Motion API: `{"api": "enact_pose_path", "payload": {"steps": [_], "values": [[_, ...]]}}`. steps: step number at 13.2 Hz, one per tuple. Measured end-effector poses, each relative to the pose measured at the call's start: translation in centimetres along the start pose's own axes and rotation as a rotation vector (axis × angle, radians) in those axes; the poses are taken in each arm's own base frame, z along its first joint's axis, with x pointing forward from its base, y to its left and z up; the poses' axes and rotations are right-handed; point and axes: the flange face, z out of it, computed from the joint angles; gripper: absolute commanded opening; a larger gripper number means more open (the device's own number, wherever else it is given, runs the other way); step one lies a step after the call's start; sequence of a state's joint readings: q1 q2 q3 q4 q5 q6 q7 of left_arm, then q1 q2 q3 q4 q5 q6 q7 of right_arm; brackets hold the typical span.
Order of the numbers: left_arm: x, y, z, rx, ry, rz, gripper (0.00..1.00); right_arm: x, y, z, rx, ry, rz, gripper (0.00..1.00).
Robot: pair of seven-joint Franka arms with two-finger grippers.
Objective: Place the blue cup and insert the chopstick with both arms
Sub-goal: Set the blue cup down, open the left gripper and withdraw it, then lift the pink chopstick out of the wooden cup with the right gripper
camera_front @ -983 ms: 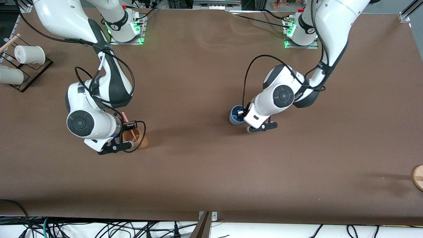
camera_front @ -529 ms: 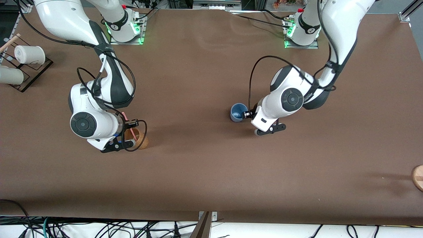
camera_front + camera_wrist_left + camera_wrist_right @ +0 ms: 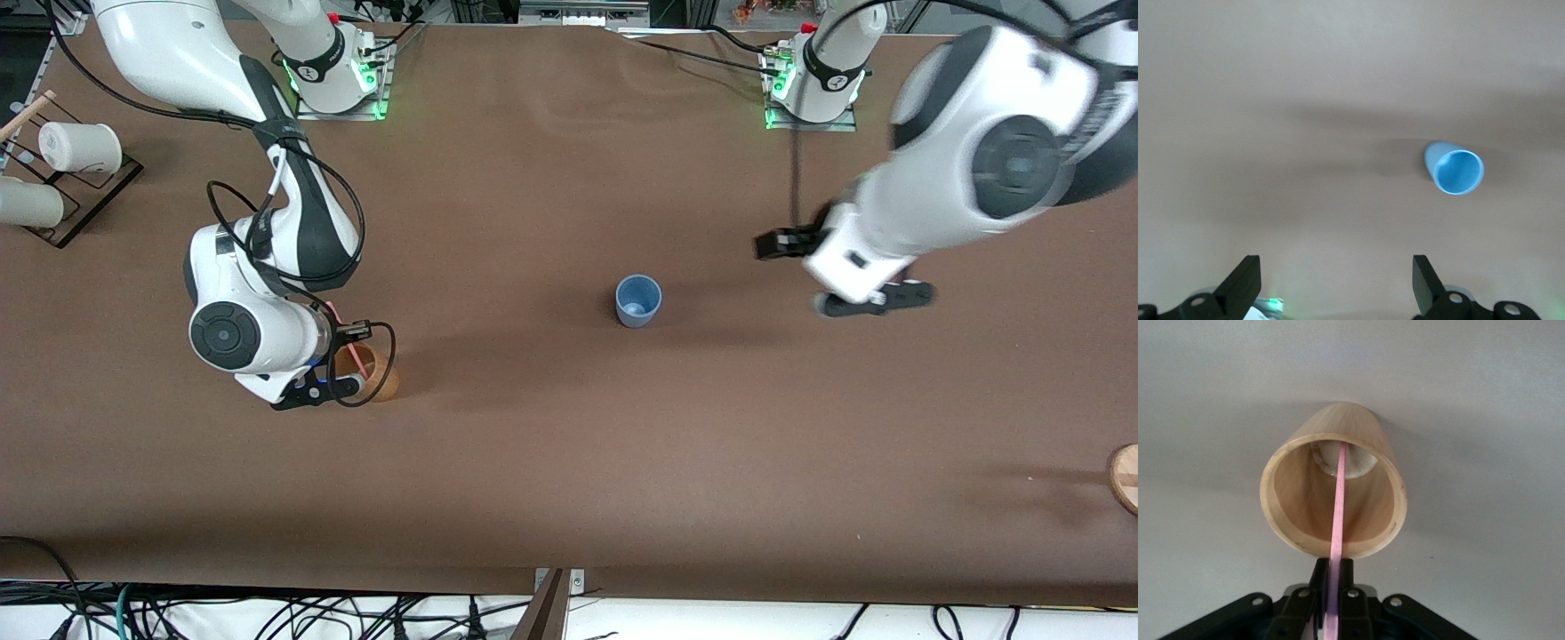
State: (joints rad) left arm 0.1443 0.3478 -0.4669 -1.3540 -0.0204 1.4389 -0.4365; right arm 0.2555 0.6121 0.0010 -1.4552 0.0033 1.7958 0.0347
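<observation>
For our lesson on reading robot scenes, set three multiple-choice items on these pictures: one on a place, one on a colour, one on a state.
1. Where is the lower end of the chopstick?
A. inside the tan cup
B. inside the blue cup
C. flat on the table

2. What colour is the chopstick?
A. green
B. pink
C. black

3. How is the left pincer?
A. shut on the blue cup
B. shut on the chopstick
C. open, holding nothing

Answers:
1 A, the right wrist view shows the stick running down into the tan cup.
2 B, it shows pink in the right wrist view.
3 C, its fingers stand wide apart above bare table, the blue cup standing alone; the right pincer is the one clamped on the chopstick.
</observation>
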Motion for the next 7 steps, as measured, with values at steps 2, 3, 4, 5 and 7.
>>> {"api": "enact_pose_path", "payload": {"steps": [2,3,4,5,7], "values": [[1.9,-6.4,-1.7,-0.023,0.034,0.085,1.0,0.0,0.0,-0.1,0.0,0.002,0.0,0.06],[2.1,-8.6,-2.8,-0.008,0.064,0.116,1.0,0.0,0.0,-0.3,0.0,0.005,0.0,0.05],[1.5,-9.8,-3.8,0.022,0.096,0.158,1.0,-0.1,0.1,-0.7,0.0,0.01,0.0,0.05],[0.6,-9.9,-4.4,0.047,0.136,0.204,1.0,-0.2,0.1,-1.3,0.001,0.014,0.0,0.05],[-2.0,-9.1,-3.8,0.07,0.228,0.255,1.0,-1.0,0.0,-4.0,0.001,0.026,-0.001,0.04]]}}
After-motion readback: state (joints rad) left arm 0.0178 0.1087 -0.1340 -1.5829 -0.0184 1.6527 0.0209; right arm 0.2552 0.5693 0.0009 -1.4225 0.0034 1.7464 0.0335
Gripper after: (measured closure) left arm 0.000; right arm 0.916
